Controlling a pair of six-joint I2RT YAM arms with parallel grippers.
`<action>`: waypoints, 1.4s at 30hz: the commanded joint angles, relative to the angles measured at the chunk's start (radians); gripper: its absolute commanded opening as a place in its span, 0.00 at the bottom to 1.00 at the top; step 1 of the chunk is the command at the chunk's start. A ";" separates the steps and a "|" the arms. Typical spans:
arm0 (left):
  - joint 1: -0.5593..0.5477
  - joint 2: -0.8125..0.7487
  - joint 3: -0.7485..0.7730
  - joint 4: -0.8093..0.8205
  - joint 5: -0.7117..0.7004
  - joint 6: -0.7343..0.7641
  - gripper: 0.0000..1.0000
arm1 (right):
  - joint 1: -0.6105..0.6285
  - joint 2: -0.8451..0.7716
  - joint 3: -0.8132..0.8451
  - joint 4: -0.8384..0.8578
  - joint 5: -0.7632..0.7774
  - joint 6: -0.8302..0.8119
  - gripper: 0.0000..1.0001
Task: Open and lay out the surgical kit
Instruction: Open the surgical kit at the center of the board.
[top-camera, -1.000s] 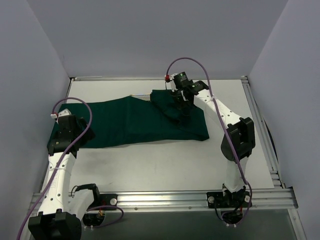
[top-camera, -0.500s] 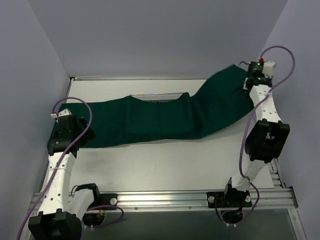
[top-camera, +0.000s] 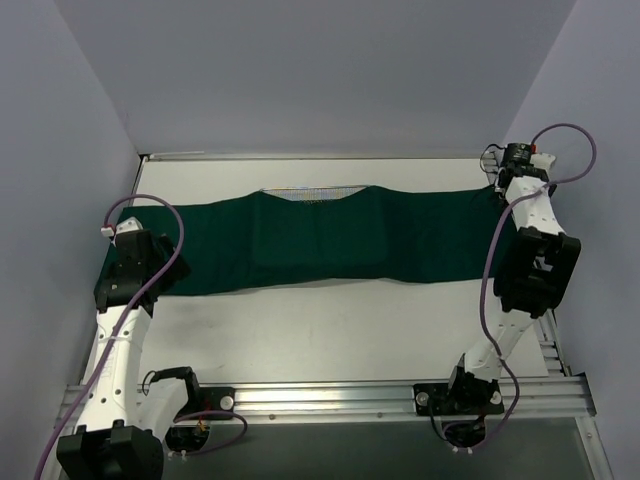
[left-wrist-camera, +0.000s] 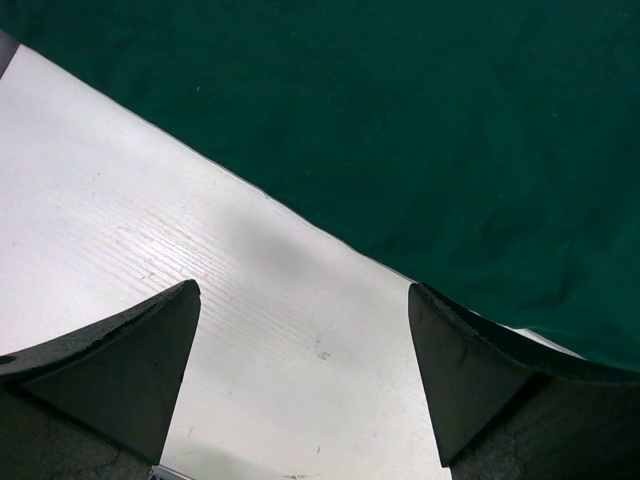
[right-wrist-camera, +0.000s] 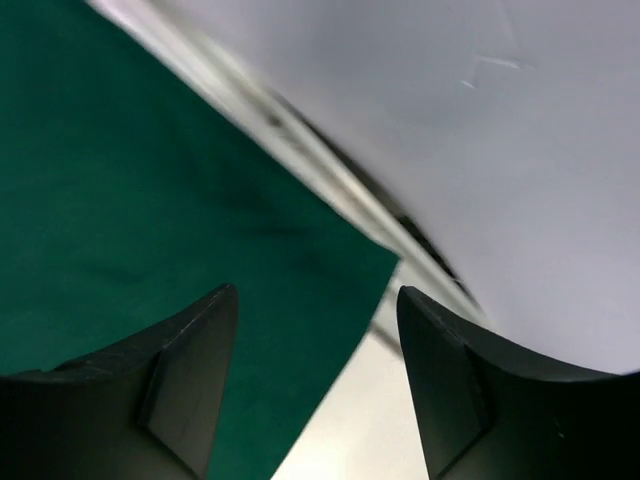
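R gripper (right-wrist-camera: 315, 297): jaws apart, nothing btwn them, above far-right corner of green cloth wrap (top-camera: 330, 240). L gripper (left-wrist-camera: 302, 292): wide open, empty, over table (top-camera: 330, 330) at cloth's L end. Cloth lies spread across table; mesh tray (top-camera: 310, 192) edge peeks out at far side.

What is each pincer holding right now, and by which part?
Nothing. Both stand open: the left pincer over the table by the edge of the cloth, the right pincer over a corner of it.

White table (top-camera: 330, 330) inside pale lilac walls (top-camera: 300, 70), aluminium rail (top-camera: 330, 398) along near edge.
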 joint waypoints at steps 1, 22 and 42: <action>0.003 -0.005 -0.001 0.035 0.009 0.002 0.94 | 0.043 -0.188 -0.018 0.066 -0.181 0.036 0.62; -0.003 0.296 0.249 -0.018 -0.037 -0.143 0.94 | 0.161 -0.320 -0.277 0.206 -0.304 0.368 0.91; -0.016 0.949 0.594 0.107 -0.028 -0.191 0.94 | 0.174 -0.035 -0.273 0.227 -0.197 0.377 0.70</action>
